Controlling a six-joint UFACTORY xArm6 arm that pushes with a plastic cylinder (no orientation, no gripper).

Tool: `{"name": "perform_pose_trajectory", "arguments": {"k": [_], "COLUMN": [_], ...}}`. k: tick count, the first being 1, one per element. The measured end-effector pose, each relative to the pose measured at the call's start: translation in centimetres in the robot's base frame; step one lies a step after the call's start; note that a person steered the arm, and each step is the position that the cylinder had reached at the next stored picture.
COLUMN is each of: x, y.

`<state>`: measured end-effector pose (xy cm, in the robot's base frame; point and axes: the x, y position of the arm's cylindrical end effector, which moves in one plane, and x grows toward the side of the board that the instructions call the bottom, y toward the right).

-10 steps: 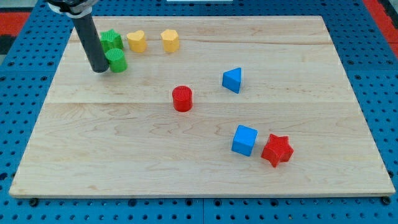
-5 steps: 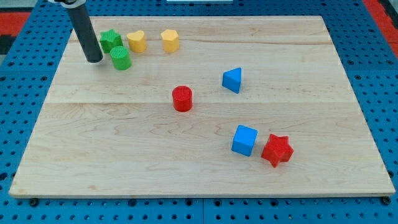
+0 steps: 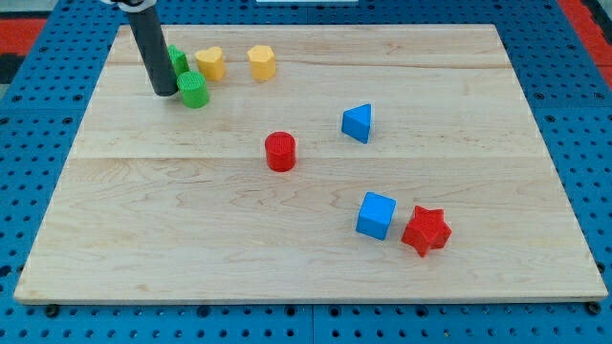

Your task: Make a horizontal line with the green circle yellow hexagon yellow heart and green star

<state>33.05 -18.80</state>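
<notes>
**Dark rod beside a cluster of green and yellow blocks on a wooden board**

A pale wooden board fills most of the view, resting on a blue pegboard surface. A dark rod comes down from the view's top left, leaning slightly, and my tip rests on the board near the top left corner. There is no gripper on this arm, so nothing is open, closed or held; the rod only touches the board.

Away from the rod, four blocks lie scattered. A red star sits toward the view's bottom right, touching or just beside a blue cube on its left. A blue triangular block lies right of centre, and a red cylinder stands near the middle.

The task's blocks gather at the top left. The green circle sits just to the right of my tip, touching it or nearly so. The green star is partly hidden behind the rod. To its right comes the yellow heart, then the yellow hexagon, a little apart. The circle lies below that row.
</notes>
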Motion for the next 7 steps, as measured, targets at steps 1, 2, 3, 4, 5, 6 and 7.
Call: {"name": "perform_pose_trajectory", "arguments": {"k": [1, 2, 3, 4, 5, 6, 7], "x": [0.2, 0.7, 1.5, 2.2, 2.7, 3.5, 3.9], "y": [1.2, 5.4, 9.3, 13.1, 16.2, 17.8, 18.6]}}
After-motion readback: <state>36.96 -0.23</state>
